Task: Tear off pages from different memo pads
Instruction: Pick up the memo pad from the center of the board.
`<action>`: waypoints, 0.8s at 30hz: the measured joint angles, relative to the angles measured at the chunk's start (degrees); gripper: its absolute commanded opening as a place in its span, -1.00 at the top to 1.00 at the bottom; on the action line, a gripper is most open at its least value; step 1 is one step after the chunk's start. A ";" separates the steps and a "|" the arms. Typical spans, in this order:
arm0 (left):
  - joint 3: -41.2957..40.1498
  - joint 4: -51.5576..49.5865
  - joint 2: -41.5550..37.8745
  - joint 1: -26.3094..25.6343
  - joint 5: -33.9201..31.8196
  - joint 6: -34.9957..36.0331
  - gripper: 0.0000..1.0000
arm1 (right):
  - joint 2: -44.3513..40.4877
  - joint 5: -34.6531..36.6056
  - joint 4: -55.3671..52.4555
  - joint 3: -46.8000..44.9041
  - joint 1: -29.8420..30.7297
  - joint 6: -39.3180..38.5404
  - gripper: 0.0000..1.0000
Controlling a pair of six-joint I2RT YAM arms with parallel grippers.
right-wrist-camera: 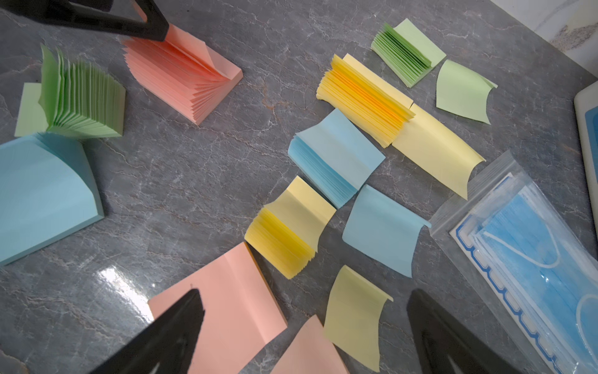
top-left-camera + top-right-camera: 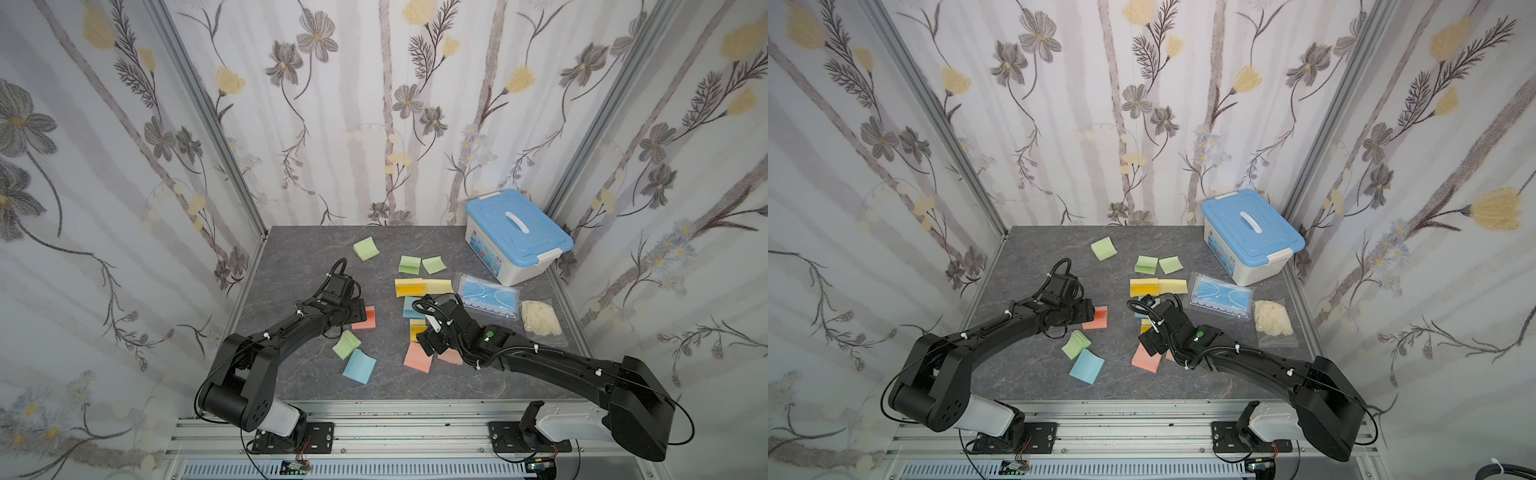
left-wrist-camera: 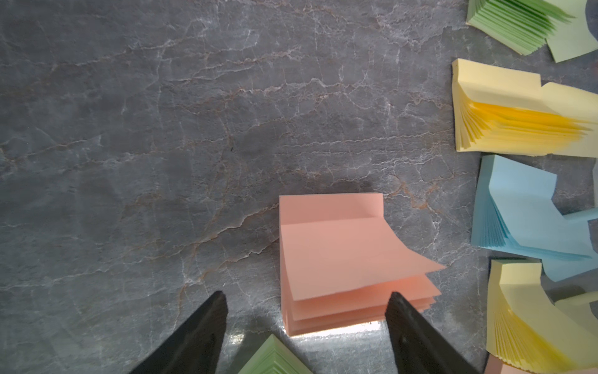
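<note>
walls (image 2: 374, 124): pale floral print | tabletop (image 2: 291, 257): grey veined stone | rails (image 2: 374, 432): aluminium

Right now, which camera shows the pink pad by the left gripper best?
Left wrist view: the pink pad sits central and close. Right wrist shows its fanned side; both top views show it half-hidden by the left gripper.

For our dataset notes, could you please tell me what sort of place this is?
Probably a robot test booth: floral-printed walls on aluminium posts enclose a grey marble-patterned tabletop, with two black arms bolted to a metal rail.
</note>
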 measured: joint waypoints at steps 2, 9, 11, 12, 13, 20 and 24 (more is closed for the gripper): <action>0.09 -0.02 0.61 0.76 -0.28 0.00 -0.61 | 1.57 -0.04 -0.42 2.05 0.00 0.00 -1.00; -0.09 0.07 2.45 2.36 -0.57 -0.04 -0.61 | 10.97 -1.77 -1.09 13.42 0.00 0.22 -1.00; -0.42 0.22 2.95 2.75 -0.57 -0.09 -0.61 | 14.49 -2.67 -1.11 16.70 0.00 0.24 -1.00; -0.61 0.28 3.08 2.91 -0.50 -0.20 -0.61 | 16.79 -3.34 -1.25 18.78 0.00 0.28 -1.00; -0.79 0.42 3.13 3.04 -0.28 -0.24 -0.61 | 18.80 -3.43 -1.20 20.50 0.00 0.31 -1.00; -1.07 1.25 3.43 3.89 1.55 -0.74 -0.61 | 30.69 -5.09 -3.39 31.91 0.02 0.68 -1.00; -1.07 1.29 4.00 4.26 2.05 -1.29 -0.61 | 35.71 -6.16 -4.48 37.07 0.02 0.70 -1.00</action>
